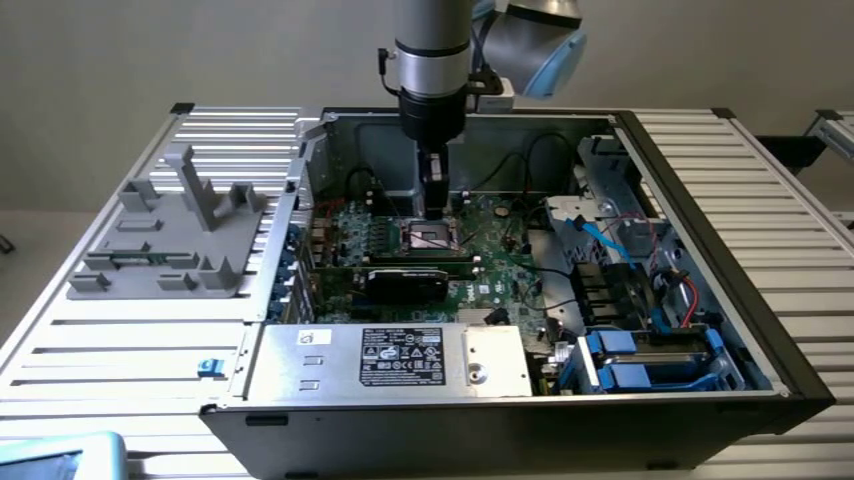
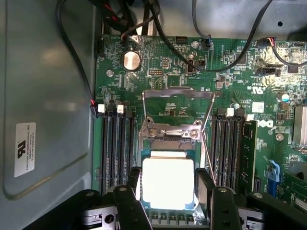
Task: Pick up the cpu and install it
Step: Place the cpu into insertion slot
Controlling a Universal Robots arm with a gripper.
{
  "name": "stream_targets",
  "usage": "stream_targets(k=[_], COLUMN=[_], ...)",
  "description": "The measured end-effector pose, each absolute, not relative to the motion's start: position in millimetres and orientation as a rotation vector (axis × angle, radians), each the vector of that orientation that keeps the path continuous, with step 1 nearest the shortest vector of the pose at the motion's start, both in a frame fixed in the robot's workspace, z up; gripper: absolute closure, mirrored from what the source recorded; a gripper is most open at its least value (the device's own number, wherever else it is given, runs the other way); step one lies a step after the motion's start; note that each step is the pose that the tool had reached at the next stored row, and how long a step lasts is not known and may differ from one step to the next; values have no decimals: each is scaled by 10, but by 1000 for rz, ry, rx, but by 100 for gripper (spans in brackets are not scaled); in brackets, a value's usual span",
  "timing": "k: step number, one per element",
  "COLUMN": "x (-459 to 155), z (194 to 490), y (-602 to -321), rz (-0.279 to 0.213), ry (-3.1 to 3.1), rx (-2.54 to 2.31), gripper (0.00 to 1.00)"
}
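The big computer case (image 1: 534, 435) lies open on a table (image 1: 120, 370) made of metal slats. The arm (image 1: 430, 60) comes straight down from above into the case, near its back wall. The top edge of the exterior view cuts off the arm's upper part. At the arm's low end the gripper (image 1: 431, 200) points down. It is just over the dark square socket (image 1: 434, 238) on the green board (image 1: 501, 270).

In the wrist view the two black fingers (image 2: 134, 184) stand apart with the cpu (image 2: 168, 184) between them. Each finger looks pressed on one side of the chip, so the gripper is clamped on the cpu. The cpu is flat, with its bright top facing up, right over the socket. The socket's thin metal frame (image 2: 177, 96) is flipped open next to it.

The cpu glows so bright that nothing on its top can be read. It hides most of the socket under it. I cannot tell if it sits in the socket or hangs a bit above it. A blue thing (image 1: 54, 455) at the table's corner is cut off.
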State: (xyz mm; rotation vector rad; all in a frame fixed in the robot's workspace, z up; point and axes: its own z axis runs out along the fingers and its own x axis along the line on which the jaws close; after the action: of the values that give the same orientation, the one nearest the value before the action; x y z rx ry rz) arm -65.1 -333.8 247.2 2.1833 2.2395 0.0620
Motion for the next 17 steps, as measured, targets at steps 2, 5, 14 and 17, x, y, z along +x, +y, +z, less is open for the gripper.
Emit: stream_targets(k=[2,5,14,17], x=[-642,-639,-638,-638], z=[2442,2387,2266,2241], y=[-3342,-3346,-3388,-3397], rz=[62,62,61,59], ry=[2240,2239,2240,2241], rx=[2183,2184,2184,2185], gripper=[45,45,45,45])
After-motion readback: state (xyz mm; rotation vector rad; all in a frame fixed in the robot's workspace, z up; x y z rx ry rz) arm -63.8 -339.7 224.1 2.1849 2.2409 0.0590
